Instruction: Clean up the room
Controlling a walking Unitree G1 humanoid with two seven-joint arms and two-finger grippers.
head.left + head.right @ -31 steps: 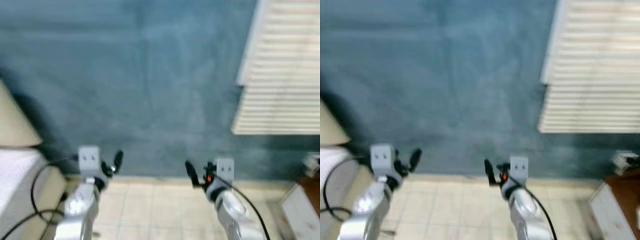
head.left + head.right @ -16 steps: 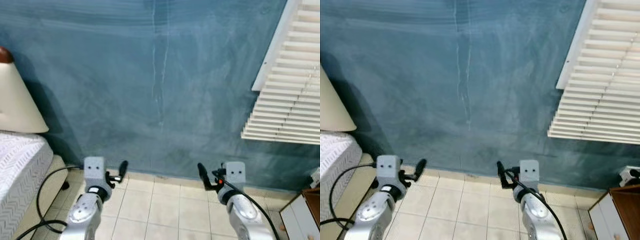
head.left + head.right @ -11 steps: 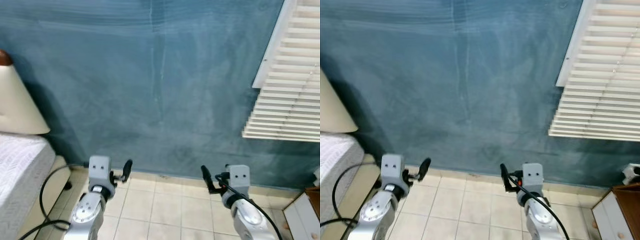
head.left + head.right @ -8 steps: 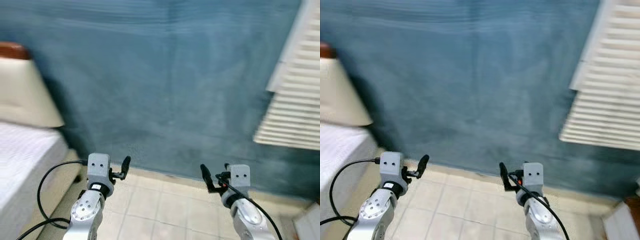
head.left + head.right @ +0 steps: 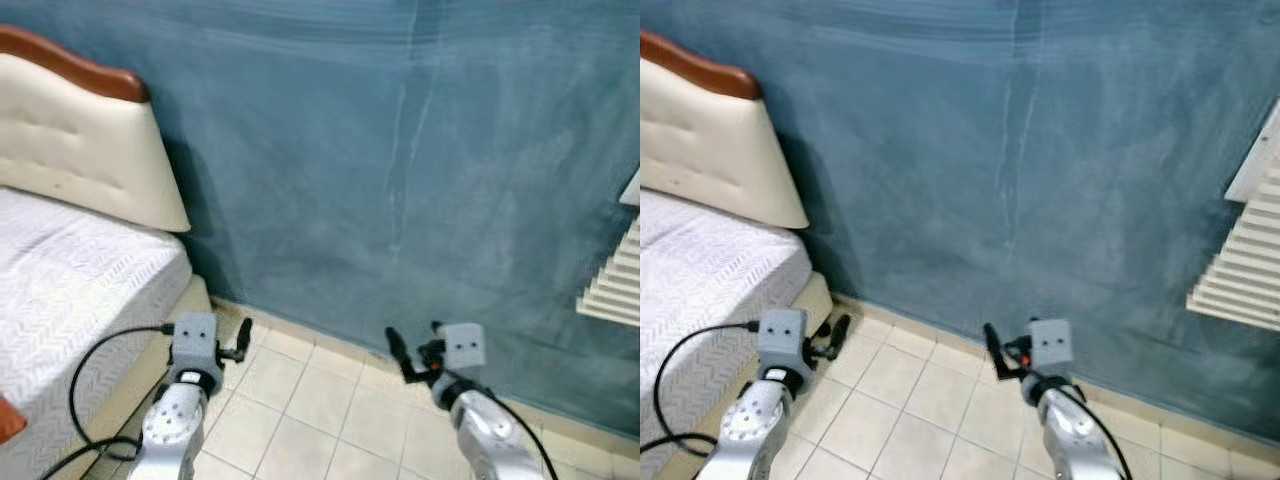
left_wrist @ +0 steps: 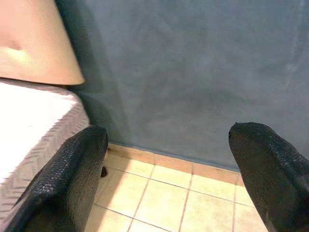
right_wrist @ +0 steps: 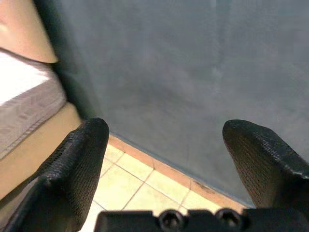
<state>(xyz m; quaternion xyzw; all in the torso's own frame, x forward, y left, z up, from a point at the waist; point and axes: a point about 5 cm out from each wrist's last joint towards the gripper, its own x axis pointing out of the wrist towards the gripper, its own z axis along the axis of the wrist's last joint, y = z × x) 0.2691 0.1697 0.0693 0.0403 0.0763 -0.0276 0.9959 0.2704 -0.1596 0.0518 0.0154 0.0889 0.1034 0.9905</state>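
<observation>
Both claws are held out low over the floor, side by side and well apart: the left claw (image 5: 240,338) near the bed's corner, the right claw (image 5: 396,352) toward the middle of the scene. Each has its two black fingers spread wide with nothing between them; in the wrist views the left fingers (image 6: 72,179) and the right fingers (image 7: 75,166) frame bare wall and tile.

Largest in front is the blue-green wall (image 5: 400,170), running straight across the whole scene and closing the way ahead. A pale streak runs down its middle. Along its foot a narrow tan baseboard (image 5: 940,330) marks the edge where it meets the floor.

On the left stands the bed (image 5: 70,280), its white patterned mattress reaching toward the wall, with a cream padded headboard (image 5: 80,140) topped by a brown wooden rim against the wall. The bed's beige base (image 5: 805,295) ends just beside the left arm, leaving a narrow gap to the wall at that corner.

Beige floor tiles (image 5: 320,400) lie open between bed and right side, giving free room under both claws.

White window blinds (image 5: 1240,250) show at the right edge. A black cable (image 5: 85,370) loops from the left arm over the bed's side. The corner of a loose orange item can be made out on the bed at the left edge.
</observation>
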